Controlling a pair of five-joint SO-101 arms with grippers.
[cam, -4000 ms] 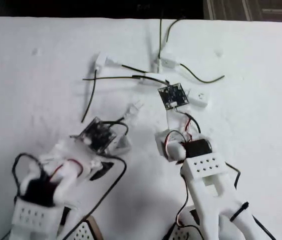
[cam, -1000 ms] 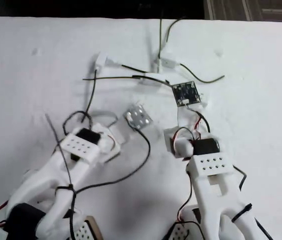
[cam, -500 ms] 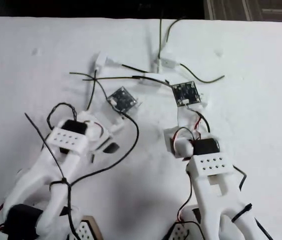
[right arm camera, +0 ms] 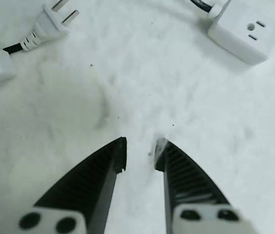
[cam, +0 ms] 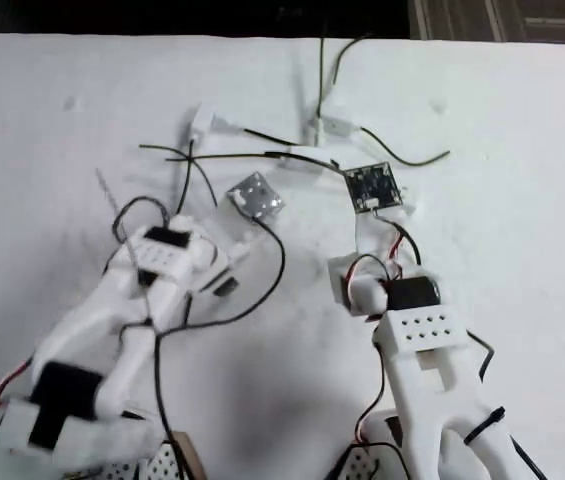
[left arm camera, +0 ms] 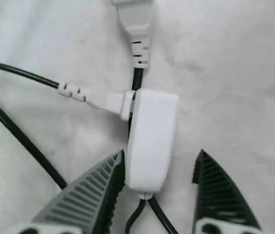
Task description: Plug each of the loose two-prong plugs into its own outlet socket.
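left hand (left arm camera: 160, 158) spread wide around socket block (left arm camera: 152, 141) on bench (left arm camera: 234, 73), maybe brushing one finger | right hand (right arm camera: 139, 146) narrow, empty, loose plug (right arm camera: 49, 22) nearby | probably light slick plastic, stiff cord, so pinch the flat sides

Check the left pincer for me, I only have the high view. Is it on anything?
Observer: In the left wrist view, the left pincer is open around a white socket block and is not clamped on it.
Operator: Anything plugged into that block?
Observer: A white plug looks seated against its side. No prongs are showing.
Operator: And the right side?
Observer: The right pincer is open and empty. Ahead of it lies a loose plug with both prongs bare.
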